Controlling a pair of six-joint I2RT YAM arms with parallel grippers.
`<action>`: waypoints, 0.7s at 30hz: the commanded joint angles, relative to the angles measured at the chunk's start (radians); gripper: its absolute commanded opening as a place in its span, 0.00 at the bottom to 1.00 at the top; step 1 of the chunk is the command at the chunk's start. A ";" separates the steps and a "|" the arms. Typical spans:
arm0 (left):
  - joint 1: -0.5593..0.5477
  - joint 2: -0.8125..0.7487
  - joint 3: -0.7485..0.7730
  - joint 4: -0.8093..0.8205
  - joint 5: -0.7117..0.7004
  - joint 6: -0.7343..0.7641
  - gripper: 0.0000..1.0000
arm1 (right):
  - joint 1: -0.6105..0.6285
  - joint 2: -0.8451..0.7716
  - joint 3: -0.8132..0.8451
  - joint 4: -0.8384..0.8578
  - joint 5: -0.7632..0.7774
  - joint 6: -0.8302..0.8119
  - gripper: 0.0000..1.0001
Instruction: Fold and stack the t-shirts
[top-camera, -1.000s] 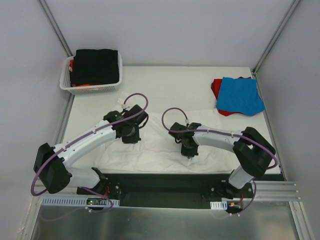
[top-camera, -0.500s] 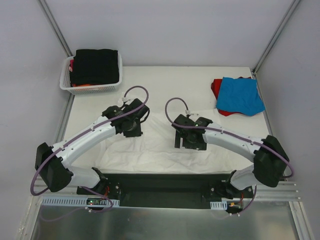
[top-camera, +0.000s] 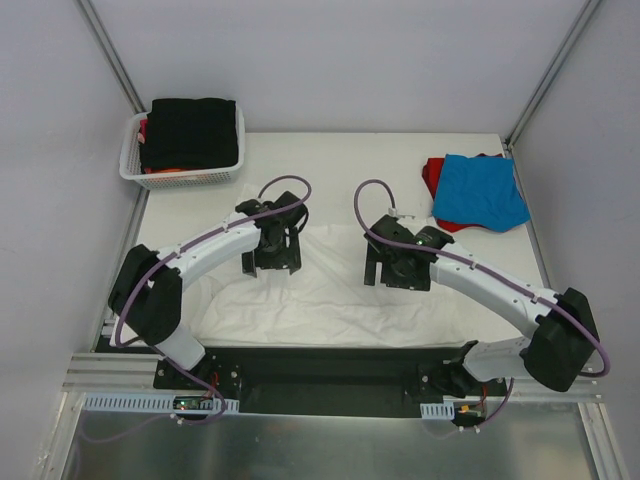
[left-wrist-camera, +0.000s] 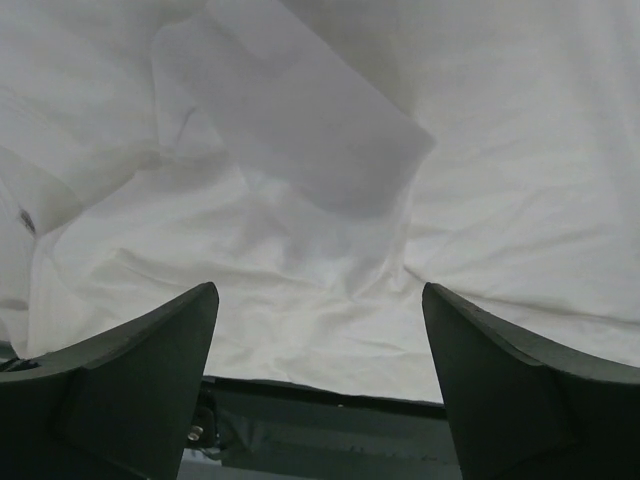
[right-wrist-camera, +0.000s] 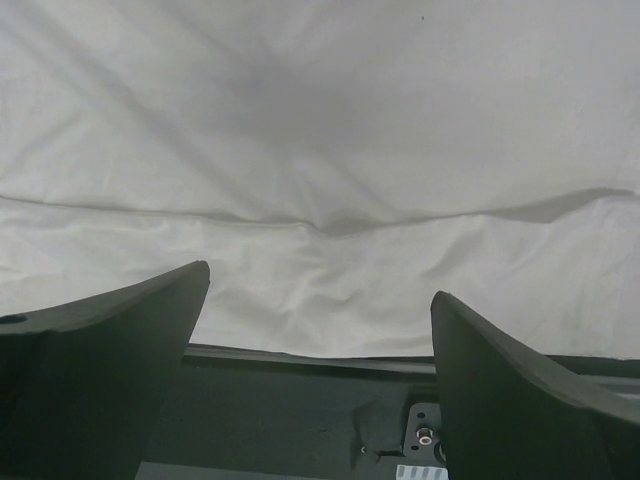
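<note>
Top external: left tool (top-camera: 271, 266), right tool (top-camera: 397, 278), both spread, advanced over white t-shirt (top-camera: 330, 300).

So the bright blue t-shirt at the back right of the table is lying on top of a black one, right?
Not quite. The bright blue cotton t-shirt lies on a red t-shirt, not a black one, as the top view shows.
</note>
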 joint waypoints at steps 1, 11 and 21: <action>0.056 0.000 -0.053 0.030 0.071 0.033 0.81 | 0.001 -0.088 -0.061 -0.041 -0.008 0.025 0.99; 0.189 0.054 0.045 0.038 0.030 0.134 0.73 | 0.003 -0.219 -0.178 -0.092 0.020 0.061 0.96; 0.263 0.186 0.319 0.037 0.032 0.199 0.72 | -0.196 -0.245 -0.128 -0.080 -0.072 -0.142 0.96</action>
